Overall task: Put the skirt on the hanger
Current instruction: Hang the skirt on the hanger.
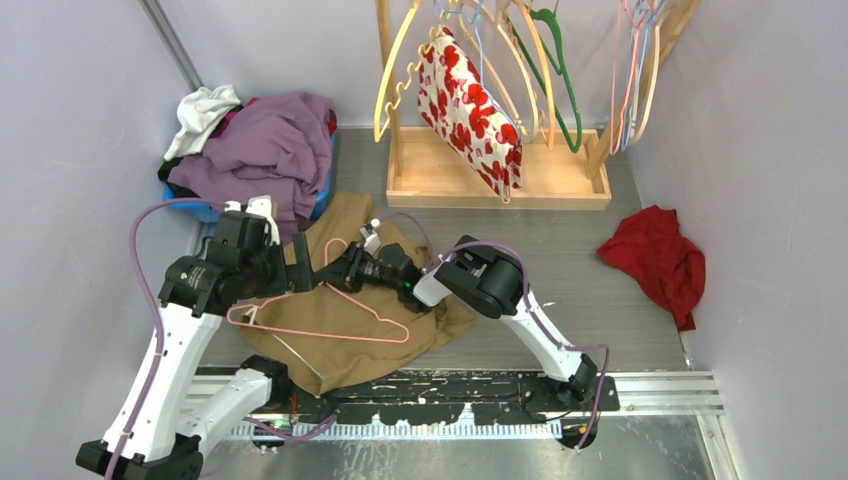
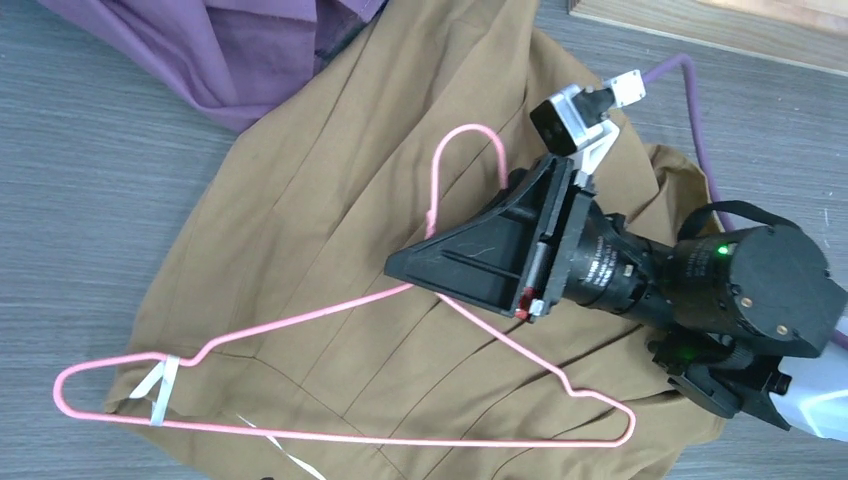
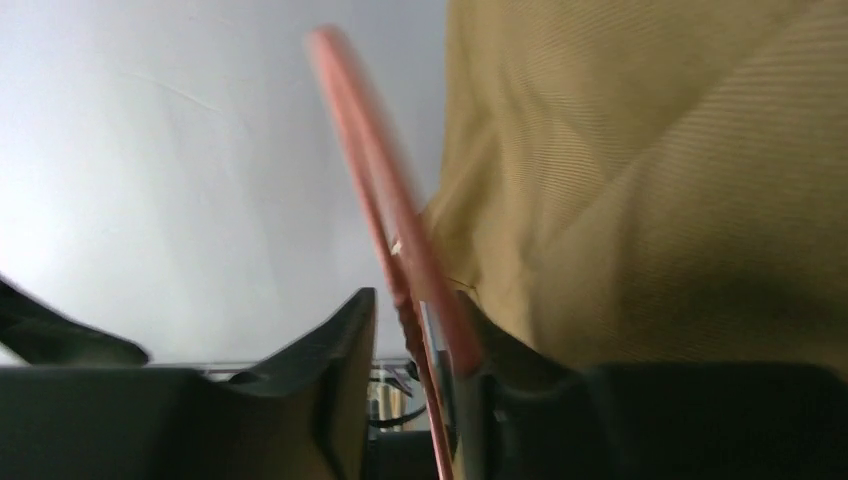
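The brown skirt [image 1: 350,345] [image 2: 300,220] lies spread flat on the table between the arms. A pink wire hanger [image 1: 320,331] [image 2: 400,440] rests on top of it, hook pointing away from me. A white ribbon loop [image 2: 160,388] of the skirt wraps the hanger's left end. My right gripper [image 1: 335,284] [image 2: 400,268] [image 3: 415,310] is at the hanger's neck, jaws slightly apart; the wire [image 3: 370,150] lies against one finger, with a gap to the other finger [image 3: 340,340]. My left gripper [image 1: 300,268] hovers over the skirt's left part, open and holding nothing.
A blue bin heaped with purple and white clothes [image 1: 265,150] sits at the back left. A wooden rack [image 1: 500,185] at the back holds several hangers and a red-and-white floral garment [image 1: 470,105]. A red cloth [image 1: 655,260] lies at the right.
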